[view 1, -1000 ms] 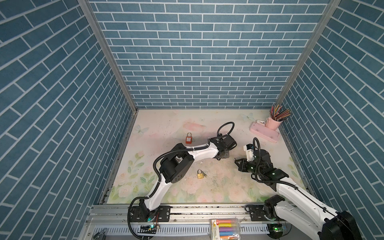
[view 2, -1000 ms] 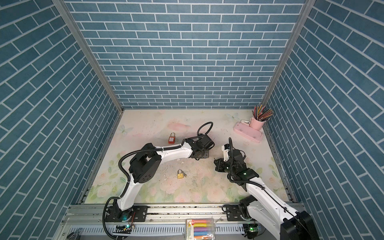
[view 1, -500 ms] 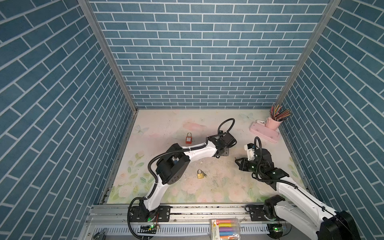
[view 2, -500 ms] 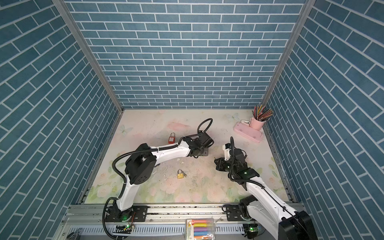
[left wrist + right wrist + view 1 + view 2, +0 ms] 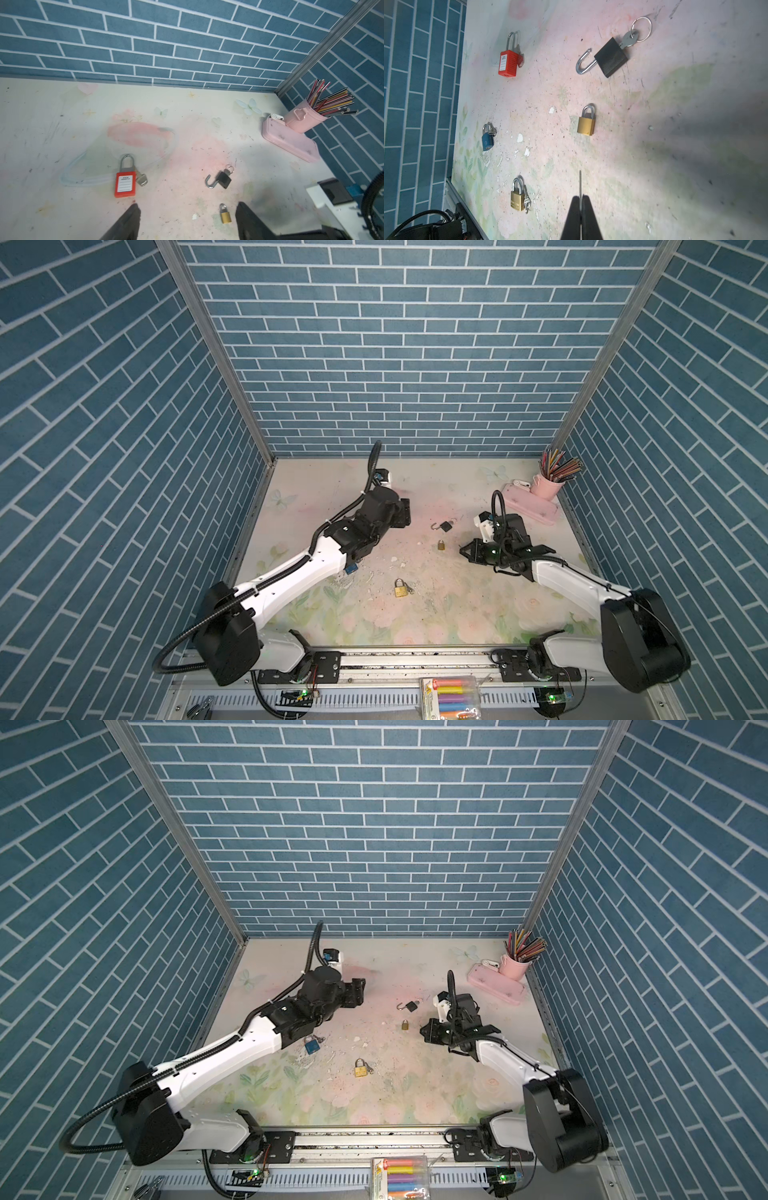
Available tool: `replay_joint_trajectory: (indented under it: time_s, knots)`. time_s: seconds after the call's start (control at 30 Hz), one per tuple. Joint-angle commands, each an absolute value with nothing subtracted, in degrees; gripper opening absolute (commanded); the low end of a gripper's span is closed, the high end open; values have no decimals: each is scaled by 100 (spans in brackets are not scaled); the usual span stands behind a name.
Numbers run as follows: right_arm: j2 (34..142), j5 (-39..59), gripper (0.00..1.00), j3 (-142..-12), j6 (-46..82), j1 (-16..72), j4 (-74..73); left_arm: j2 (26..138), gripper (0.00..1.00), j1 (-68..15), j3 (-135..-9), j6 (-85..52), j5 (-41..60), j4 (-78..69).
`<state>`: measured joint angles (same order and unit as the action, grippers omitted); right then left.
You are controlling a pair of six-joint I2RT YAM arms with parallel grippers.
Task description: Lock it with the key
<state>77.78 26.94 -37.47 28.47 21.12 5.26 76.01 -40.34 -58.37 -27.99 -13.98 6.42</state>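
Lying unlocked: black rectangular padlock [image 5: 445,526] flat on the pale floral mat [image 5: 457,614], with its steel shackle swung out as an open hook; neither gripper touches it.
Key: silver key on a wire ring [image 5: 627,41] is seated in the black padlock's base, at the end away from the shackle.
Left gripper [image 5: 186,205]: jaws spread wide with nothing between them. In both top views it hangs to the left of the black padlock, apart from it.
Right gripper [image 5: 580,196]: jaws pressed together on a thin grey metal strip [image 5: 580,180] that juts past the tips and is seen edge-on. Whether it is a key cannot be told. It sits to the right of the black padlock, on the side toward the arm bases.
Small brass padlock [image 5: 441,545]: shackle closed, near the black padlock on the side toward the arm bases, not touching it.
Larger brass padlock [image 5: 400,589]: shackle closed with a small key beside it, well apart from the black padlock, toward the bases and leftward.
Blue padlock [image 5: 311,1045]: further left of the black padlock, beside the left arm's white link.
Red plastic padlock [image 5: 125,184]: shackle closed, well apart from the black padlock, on the side its hook points toward.
Pink pencil case [image 5: 530,508]: right of the black padlock, toward the back wall.
Pink cup of coloured pencils [image 5: 548,485]: stands at the far end of the pencil case, in the corner.
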Motion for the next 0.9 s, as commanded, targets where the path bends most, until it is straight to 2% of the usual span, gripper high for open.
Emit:
replay_joint_trajectory:
  time_s: [0.0,0.47,0.87]
  knots:
    - [8285,2799,0,-4089,2327,2089,853,7225,75,-3698,-5283,-2589,-879,-42]
    - [9596,2730,0,-4927,2004,2091,1062,6878,76,-3454,-4769,-2268,-704,-318]
    - [10159,2734,0,-5322,1909,2178,1171,6926,76,-3385,-4726,-2283,-599,-391]
